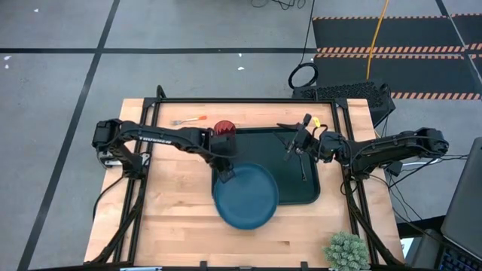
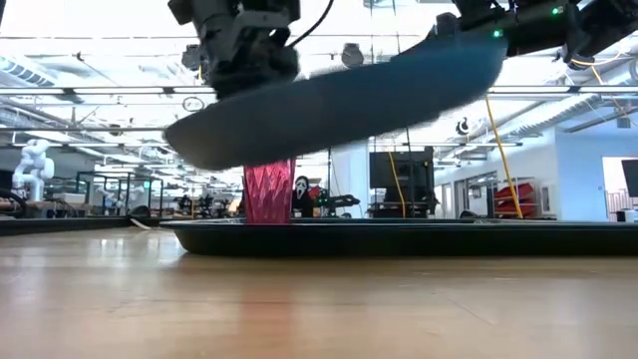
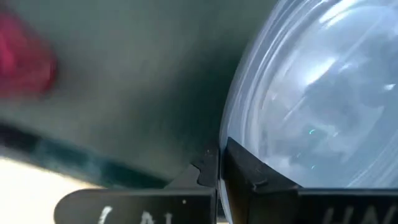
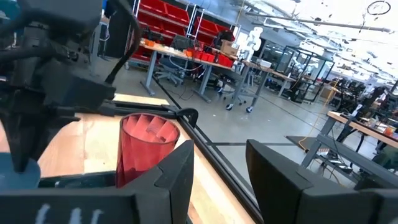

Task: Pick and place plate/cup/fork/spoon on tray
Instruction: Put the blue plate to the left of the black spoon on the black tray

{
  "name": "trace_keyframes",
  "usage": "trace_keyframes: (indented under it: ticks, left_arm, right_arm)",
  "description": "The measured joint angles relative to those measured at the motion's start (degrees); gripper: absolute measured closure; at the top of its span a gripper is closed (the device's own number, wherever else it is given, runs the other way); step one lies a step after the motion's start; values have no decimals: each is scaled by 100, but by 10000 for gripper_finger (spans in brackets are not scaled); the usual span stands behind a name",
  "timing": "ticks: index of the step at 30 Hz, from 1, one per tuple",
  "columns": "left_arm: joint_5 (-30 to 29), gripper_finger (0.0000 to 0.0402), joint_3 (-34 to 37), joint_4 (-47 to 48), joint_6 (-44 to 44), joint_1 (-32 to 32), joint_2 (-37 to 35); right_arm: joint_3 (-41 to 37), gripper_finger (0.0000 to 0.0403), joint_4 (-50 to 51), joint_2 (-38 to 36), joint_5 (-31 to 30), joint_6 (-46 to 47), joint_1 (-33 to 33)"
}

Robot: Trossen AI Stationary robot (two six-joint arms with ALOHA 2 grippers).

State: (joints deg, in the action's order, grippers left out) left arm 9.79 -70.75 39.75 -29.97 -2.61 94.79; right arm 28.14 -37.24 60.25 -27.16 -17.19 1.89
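Observation:
The blue plate [image 1: 246,197] hangs in the air over the near left corner of the dark tray [image 1: 301,192]. My left gripper [image 1: 224,175] is shut on the plate's rim. In the low view the plate [image 2: 339,100] is tilted, one end higher than the other. The red cup [image 1: 224,129] stands upright at the tray's far left corner, also seen as the cup [image 4: 146,149] in the right wrist view. The fork [image 1: 188,120], with its orange handle, lies on the table beyond the tray's far left corner. My right gripper [image 1: 294,144] hovers open over the tray's far right part. A thin dark piece, perhaps the spoon [image 1: 303,167], lies below it on the tray. My left gripper pinches the plate's rim [image 3: 233,134] on its far left side between the two fingers, one on the plate's upper face and one beneath. The fingers [image 3: 249,174] slant down from above. The plate is lifted clear of tray and table and tilted.
A small green plant [image 1: 346,252] stands at the table's near right corner. Bare wood lies left of the tray and along the near edge [image 1: 173,218]. A black frame rail [image 1: 248,100] runs along the table's far edge.

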Motion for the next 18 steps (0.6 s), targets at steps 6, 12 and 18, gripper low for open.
trace_keyframes:
  ticks: [6,12,18]
  left_arm:
    - [-411,394,-1079,551,742,66,392]
    - [-641,394,-1892,1479,1214,138,965]
    - [-636,394,-2302,1564,1672,130,1577]
  right_arm:
    - [0,261,34,-56,-6,-74,0]
    - [0,261,832,-724,-1509,-490,-181]
    - [0,261,2045,-1850,-2536,-76,-459]
